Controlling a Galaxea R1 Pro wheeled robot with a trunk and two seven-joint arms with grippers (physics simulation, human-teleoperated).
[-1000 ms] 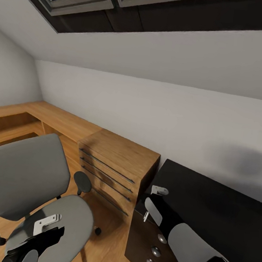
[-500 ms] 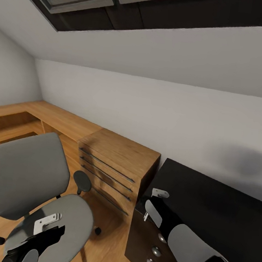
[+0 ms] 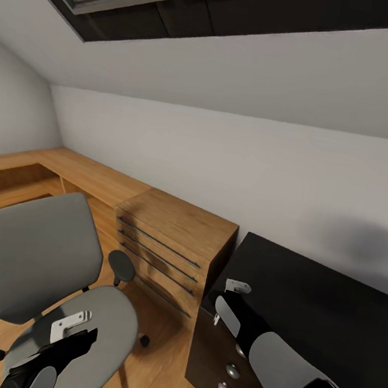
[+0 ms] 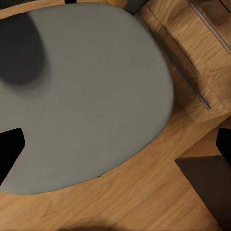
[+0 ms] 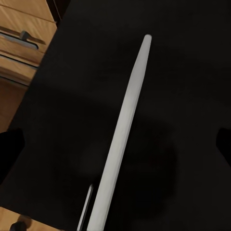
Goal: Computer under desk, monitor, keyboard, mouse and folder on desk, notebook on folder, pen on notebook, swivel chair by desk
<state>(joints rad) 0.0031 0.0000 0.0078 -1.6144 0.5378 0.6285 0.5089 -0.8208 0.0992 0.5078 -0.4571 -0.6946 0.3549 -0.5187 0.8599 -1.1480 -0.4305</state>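
Note:
The grey swivel chair [image 3: 34,259] stands at the left, with nothing on its seat [image 4: 86,96]. My left gripper [image 3: 70,326] hovers open above that seat, its dark fingertips [image 4: 10,149] wide apart. The desk's glossy black top [image 3: 326,307] is at the right. My right gripper [image 3: 235,286] hangs open over the desk's near left corner. In the right wrist view the thin white pen [image 5: 122,130] runs lengthwise between the spread fingertips [image 5: 9,144], over the black top [image 5: 183,120]. I cannot tell whether the pen rests on the desk.
A light-wood chest of drawers [image 3: 170,239] stands between the chair and the desk. The desk's dark drawer unit with silver knobs [image 3: 230,368] is below my right arm. A wooden counter [image 3: 81,174] runs along the wall under the sloped ceiling.
The whole head view has shifted slightly, so the camera moved. The chair and the desk keep their places relative to each other.

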